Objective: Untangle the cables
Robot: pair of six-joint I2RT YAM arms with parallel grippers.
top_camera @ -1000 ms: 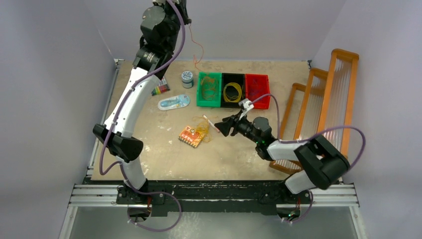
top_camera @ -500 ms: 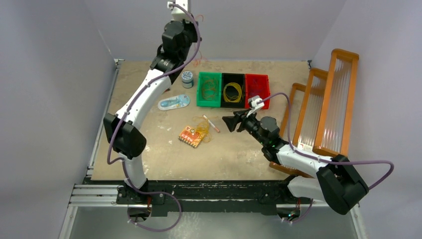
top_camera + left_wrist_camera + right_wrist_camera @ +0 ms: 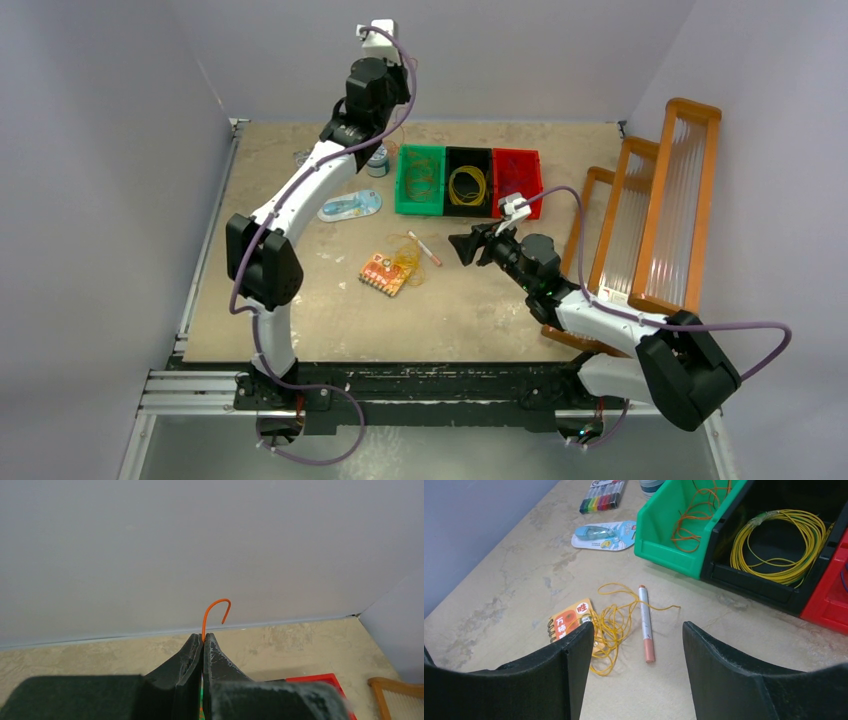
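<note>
A loose tangle of yellow cables (image 3: 610, 622) (image 3: 405, 262) lies on the table, partly over a small orange notebook (image 3: 568, 621). My right gripper (image 3: 638, 625) (image 3: 462, 245) hovers open just right of the tangle, nothing between its fingers. Orange cables (image 3: 689, 522) lie in the green bin (image 3: 403, 180), and a yellow coil (image 3: 779, 545) lies in the black bin (image 3: 467, 153). My left gripper (image 3: 203, 636) is raised at the back, facing the wall, shut on a thin orange cable (image 3: 220, 601) whose hooked end sticks out past the tips.
A silver pen with a pink cap (image 3: 644, 615) lies beside the tangle. A red bin (image 3: 517, 155), a blue packet (image 3: 350, 207), a marker set (image 3: 601, 497) and a small tin (image 3: 377, 160) stand nearby. Orange racks (image 3: 660, 200) line the right edge.
My left arm has swung right from the back-left corner toward the bins, carrying the orange cable. My right gripper drew back slightly to the right and opened a little wider.
</note>
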